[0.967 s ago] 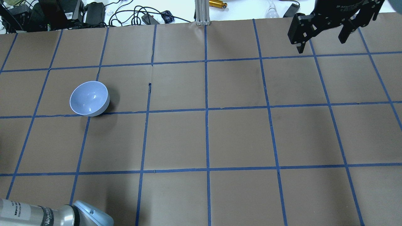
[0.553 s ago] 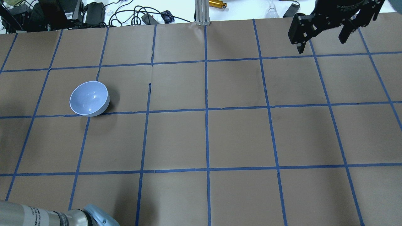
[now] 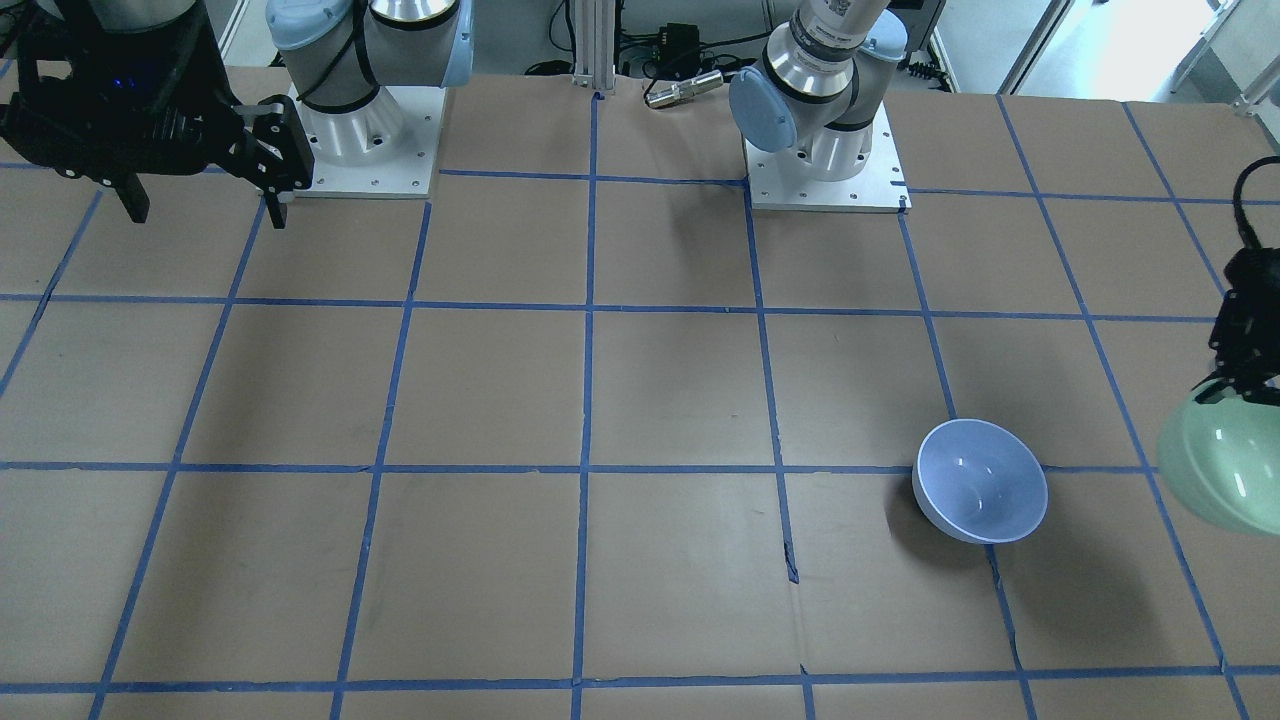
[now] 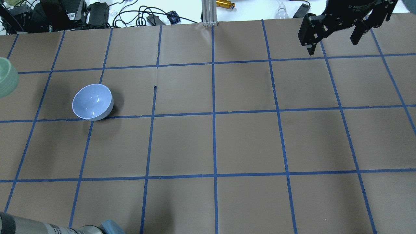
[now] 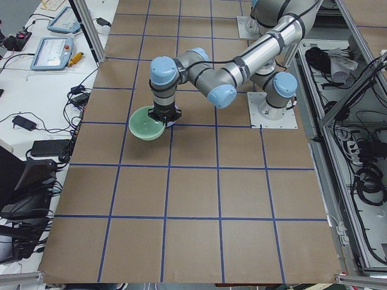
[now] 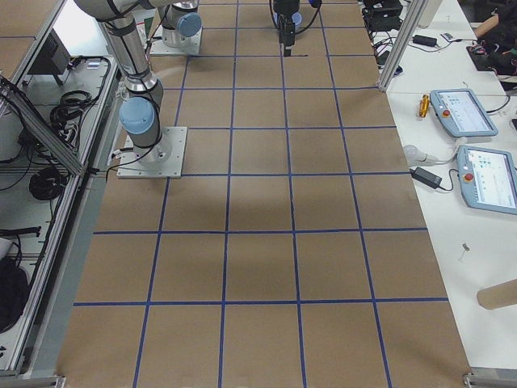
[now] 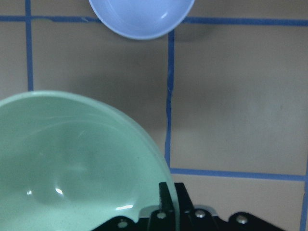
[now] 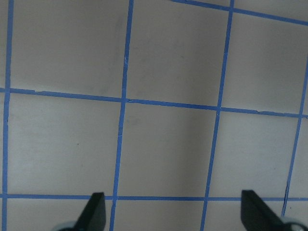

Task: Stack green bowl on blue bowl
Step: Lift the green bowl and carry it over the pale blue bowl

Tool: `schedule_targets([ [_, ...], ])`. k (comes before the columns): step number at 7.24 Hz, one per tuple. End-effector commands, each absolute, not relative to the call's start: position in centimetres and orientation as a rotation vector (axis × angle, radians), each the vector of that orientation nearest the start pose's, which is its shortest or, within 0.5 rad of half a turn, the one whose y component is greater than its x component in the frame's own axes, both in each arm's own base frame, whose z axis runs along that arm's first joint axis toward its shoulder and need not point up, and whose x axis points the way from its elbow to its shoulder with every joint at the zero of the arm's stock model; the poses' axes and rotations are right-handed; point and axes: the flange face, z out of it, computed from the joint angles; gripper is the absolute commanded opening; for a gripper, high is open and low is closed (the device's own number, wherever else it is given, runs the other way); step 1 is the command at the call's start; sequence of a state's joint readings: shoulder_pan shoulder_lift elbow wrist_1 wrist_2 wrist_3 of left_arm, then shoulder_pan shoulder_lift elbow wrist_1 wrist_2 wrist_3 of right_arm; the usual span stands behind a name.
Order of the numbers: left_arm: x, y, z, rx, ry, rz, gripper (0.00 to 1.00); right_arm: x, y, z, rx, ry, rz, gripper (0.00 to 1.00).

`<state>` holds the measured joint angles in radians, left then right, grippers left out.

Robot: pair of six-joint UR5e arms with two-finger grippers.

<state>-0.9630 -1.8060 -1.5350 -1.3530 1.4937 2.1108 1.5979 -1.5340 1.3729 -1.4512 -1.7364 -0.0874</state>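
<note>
The blue bowl (image 4: 92,101) stands upright on the brown table, also in the front view (image 3: 980,480) and at the top of the left wrist view (image 7: 142,17). My left gripper (image 3: 1238,388) is shut on the rim of the green bowl (image 3: 1215,475) and holds it in the air, beside the blue bowl and apart from it. The green bowl shows at the overhead view's left edge (image 4: 6,78), in the left side view (image 5: 147,124) and large in the left wrist view (image 7: 72,168). My right gripper (image 4: 332,47) is open and empty above the far right of the table (image 8: 174,214).
The table is brown paper with a blue tape grid (image 4: 214,113). Cables and devices (image 4: 65,13) and an aluminium post (image 4: 208,13) lie beyond its far edge. The arm bases (image 3: 360,130) (image 3: 825,150) stand on the robot's side.
The green bowl has come into the overhead view at the left edge, nearer the blue bowl. The left arm's elbow has slid down and right. The right gripper has stayed put.
</note>
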Motion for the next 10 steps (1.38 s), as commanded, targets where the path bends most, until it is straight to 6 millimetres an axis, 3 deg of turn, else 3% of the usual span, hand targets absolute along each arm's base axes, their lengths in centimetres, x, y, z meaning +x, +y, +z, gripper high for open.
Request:
schedule_targets([
  [1,12.9,-57.9,38.5,2.05,2.444,-0.109,0.0,13.1,-50.3,55.6,-0.184,3.303,-0.06,1.0],
  [2,9.7,-57.2,37.7,1.972,2.537,-0.088,0.0,13.1,-50.3,55.6,-0.184,3.303,-0.06,1.0],
  [4,7.1,-53.3,35.6,1.942,2.616,-0.048,0.0,13.1,-50.3,55.6,-0.184,3.303,-0.06,1.0],
  [6,6.1,-50.8,34.0,1.931,2.544,-0.098,0.0,13.0,-50.3,55.6,-0.182,3.303,-0.06,1.0],
  [9,6.1,-49.4,32.9,2.021,2.456,-0.009,0.0,13.1,-50.3,55.6,-0.184,3.303,-0.06,1.0],
  [10,6.7,-50.0,32.8,2.057,2.393,-0.029,0.0,13.1,-50.3,55.6,-0.184,3.303,-0.06,1.0],
])
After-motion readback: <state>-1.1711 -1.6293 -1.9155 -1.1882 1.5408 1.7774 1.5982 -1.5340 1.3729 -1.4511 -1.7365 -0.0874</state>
